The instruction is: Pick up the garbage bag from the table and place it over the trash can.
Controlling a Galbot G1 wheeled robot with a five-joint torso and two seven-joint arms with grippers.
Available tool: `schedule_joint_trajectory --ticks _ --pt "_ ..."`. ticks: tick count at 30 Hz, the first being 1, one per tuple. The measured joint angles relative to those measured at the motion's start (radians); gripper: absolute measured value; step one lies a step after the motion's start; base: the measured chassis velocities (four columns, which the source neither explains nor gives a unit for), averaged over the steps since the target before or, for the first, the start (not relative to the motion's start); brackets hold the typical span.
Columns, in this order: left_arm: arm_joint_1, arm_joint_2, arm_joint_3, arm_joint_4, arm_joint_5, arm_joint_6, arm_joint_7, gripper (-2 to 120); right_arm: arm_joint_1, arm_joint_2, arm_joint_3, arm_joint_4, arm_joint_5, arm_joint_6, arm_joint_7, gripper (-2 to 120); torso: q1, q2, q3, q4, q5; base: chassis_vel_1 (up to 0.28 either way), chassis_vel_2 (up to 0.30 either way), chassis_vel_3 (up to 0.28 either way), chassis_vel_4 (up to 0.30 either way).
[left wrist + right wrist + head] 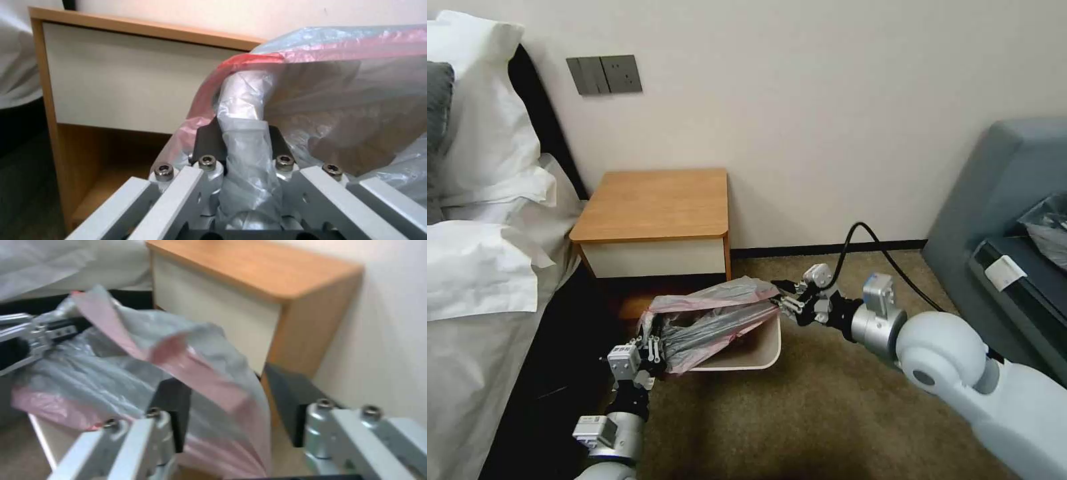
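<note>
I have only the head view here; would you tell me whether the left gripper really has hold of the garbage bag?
Observer: Yes. The left wrist view shows the left gripper shut on a twisted bunch of the garbage bag.
Operator: Thank you. Is the right gripper clamped as well?
Observer: No. The right wrist view shows the right gripper open, its fingers well apart, with the bag's pink rim lying loose between them.

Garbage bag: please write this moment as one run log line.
left gripper: shut on garbage bag | right gripper: open, at bag's far edge | bag: stretched above trash can | table: bare
</note>
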Motion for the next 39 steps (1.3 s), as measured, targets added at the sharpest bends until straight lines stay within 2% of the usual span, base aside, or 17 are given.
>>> schedule_joint_trajectory --ticks 4,5,7,8,12,13,15,25,31,37,39 --pt "0.000 0.000 0.005 0.004 0.002 0.003 0.002 8 0.015 -0.006 -0.021 -0.007 -0.095 0.084 -0.044 65 0.000 0.000 0.000 -0.0001 0.0000 0.000 0.000 0.000 0.000" --pt "0.000 0.000 0.005 0.004 0.002 0.003 0.002 8 0.015 -0.006 -0.021 -0.007 -0.095 0.084 -0.044 65 0.000 0.000 0.000 -0.0001 0.0000 0.000 0.000 0.000 0.000" --pt "0.000 -0.001 0.006 0.005 0.007 0.003 0.006 8 0.041 -0.001 -0.051 -0.027 -0.139 0.115 -0.048 74 0.000 0.000 0.000 0.0000 0.0000 0.000 0.000 0.000 0.000" --pt "0.000 -0.001 0.005 0.007 0.019 0.000 0.011 8 0.064 0.006 -0.073 -0.041 -0.158 0.123 -0.048 82 0.000 0.000 0.000 0.0001 0.0001 0.000 0.000 0.000 0.000" --pt "0.000 -0.001 0.004 0.010 0.032 -0.009 0.017 8 0.080 0.012 -0.089 -0.048 -0.160 0.117 -0.047 88 0.000 0.000 0.000 0.0000 0.0000 0.000 0.000 0.000 0.000" --pt "0.000 -0.001 -0.005 0.020 0.074 -0.039 0.035 8 0.114 0.023 -0.119 -0.070 -0.157 0.109 -0.027 95 0.000 0.000 0.000 0.0000 0.0000 0.000 0.000 0.000 0.000" --pt "0.000 -0.001 -0.013 0.028 0.105 -0.062 0.052 8 0.147 0.034 -0.139 -0.091 -0.141 0.099 0.002 99 0.000 0.000 0.000 0.0001 0.0000 0.000 0.000 0.000 0.000" --pt "0.003 0.000 -0.031 0.042 0.175 -0.133 0.106 8 0.219 0.039 -0.155 -0.143 0.010 -0.017 0.088 100 0.000 0.000 0.000 0.0001 -0.0001 0.000 0.000 0.000 0.000" --pt "0.006 0.001 -0.042 0.050 0.213 -0.176 0.161 8 0.251 0.027 -0.158 -0.171 0.158 -0.097 0.138 100 0.000 0.000 0.000 0.0000 0.0000 0.000 0.000 0.000 0.000" --pt "0.009 0.001 -0.045 0.051 0.205 -0.194 0.192 8 0.273 0.015 -0.146 -0.194 0.265 -0.182 0.147 100 0.000 0.000 0.000 0.0001 0.0000 0.000 0.000 0.000 0.000" --pt "0.009 0.003 -0.049 0.051 0.172 -0.200 0.224 8 0.261 -0.007 -0.128 -0.204 0.281 -0.231 0.103 100 0.000 0.000 0.000 0.0000 0.0000 0.000 0.000 0.000 0.000"
